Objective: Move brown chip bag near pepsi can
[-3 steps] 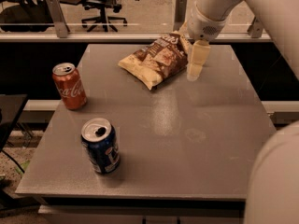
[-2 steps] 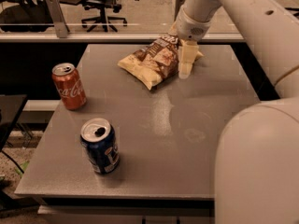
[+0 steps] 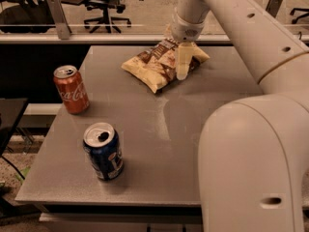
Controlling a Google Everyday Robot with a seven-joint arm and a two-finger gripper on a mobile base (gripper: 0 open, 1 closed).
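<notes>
One hand [image 3: 182, 64] over brown chip bag [image 3: 153, 67] near far edge, grip unclear, pepsi can [image 3: 104, 152] near front-left edge

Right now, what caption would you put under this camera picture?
Robot gripper at the brown chip bag; pepsi can stands at the front of the table.

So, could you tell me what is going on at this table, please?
A white robot arm reaches over the grey table, its hand down at the crinkly brown and cream chip bag at the far side. The dark blue Pepsi can stands near the front edge, well apart from the bag, with a red Coca-Cola can behind it. The bag has yet to be brought over.
</notes>
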